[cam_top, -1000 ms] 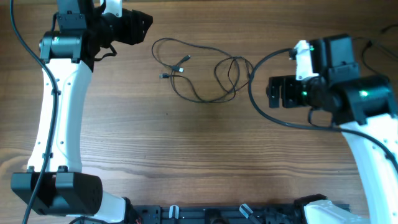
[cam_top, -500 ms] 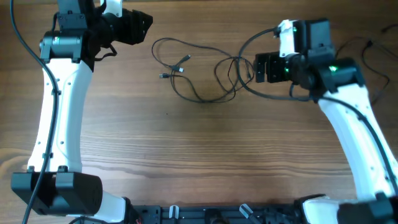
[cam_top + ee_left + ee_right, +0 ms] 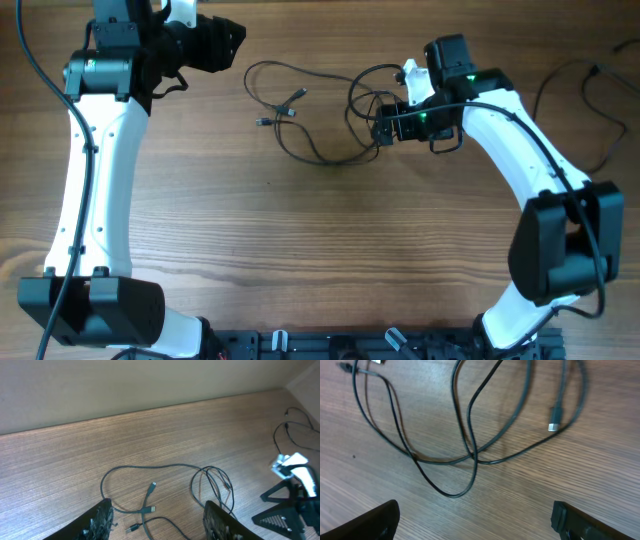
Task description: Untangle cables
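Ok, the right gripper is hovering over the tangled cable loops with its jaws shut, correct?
No, the right gripper is over the cables, but its jaws are wide open, not shut. The right wrist view shows its fingers far apart, with strands lying on the table between them.

The overhead camera looks straight down on the table [image 3: 320,240] from high up and takes in the whole working area, with the cables [image 3: 292,106] towards the far edge. The left wrist camera sits well back from them. It is tilted across the table towards the wall [image 3: 125,385], with the left gripper [image 3: 160,522] at the bottom edge. It shares the cables [image 3: 149,505] and the right arm [image 3: 295,497] with the overhead. The right wrist camera hangs close above the cables [image 3: 473,457], facing steeply down, with the right gripper [image 3: 475,527] low in frame.
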Robot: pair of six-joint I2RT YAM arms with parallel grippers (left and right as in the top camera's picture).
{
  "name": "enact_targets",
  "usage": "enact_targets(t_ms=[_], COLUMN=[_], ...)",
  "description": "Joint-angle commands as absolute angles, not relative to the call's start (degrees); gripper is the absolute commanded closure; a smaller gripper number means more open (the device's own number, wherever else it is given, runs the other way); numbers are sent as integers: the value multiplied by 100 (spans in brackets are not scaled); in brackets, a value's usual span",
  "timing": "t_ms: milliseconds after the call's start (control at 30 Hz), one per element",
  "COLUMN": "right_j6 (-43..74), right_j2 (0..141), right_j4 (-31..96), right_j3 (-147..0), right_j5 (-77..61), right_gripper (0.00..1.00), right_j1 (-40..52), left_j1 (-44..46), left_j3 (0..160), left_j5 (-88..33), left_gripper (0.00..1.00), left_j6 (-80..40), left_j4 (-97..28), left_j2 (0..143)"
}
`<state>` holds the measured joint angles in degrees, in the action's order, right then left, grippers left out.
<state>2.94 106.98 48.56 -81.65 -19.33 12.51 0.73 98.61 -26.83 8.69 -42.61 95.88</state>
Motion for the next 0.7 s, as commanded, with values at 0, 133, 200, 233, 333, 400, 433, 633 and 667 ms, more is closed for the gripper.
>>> enact_targets(t_ms=[0,133,200,233,333,400,433,633,667], right_j6=[143,62,45,49,150,174,183,320,318], right_j2=[10982,11107,11172,11212,11371,11489,11552,11889,11917], right_j4=[4744,4646,4582,4534,4390,4320,4287,4071,4027], right_j3=[-8176,-8173,-8173,-8173,-8173,-8173,-8176,-8173,-8173], right_j5=[-2410,-2545,-2657,-2665,-2661,-2661,-2661,-2486,-2484], right_gripper=[1,0,1,1,3,4,4,6,6], right_j1=[1319,1426,1529,1592,1712,1765,1785,1852,1852], left_j1=[47,47,47,47,47,47,47,47,47], left_j3=[9848,9848,9848,9848,9848,9848,9848,9848,9848], left_j5=[-2626,-2563,-2541,-2541,-2541,-2543,-2543,-2541,-2541], left_gripper=[40,40,37,36,34,35,34,35,35], left_j6=[856,856,856,856,856,856,856,856,858], left_j4=[-4265,-4285,-4296,-4305,-4331,-4331,-4331,-4333,-4333], left_j2=[9439,9439,9439,9439,9439,9439,9439,9439,9439])
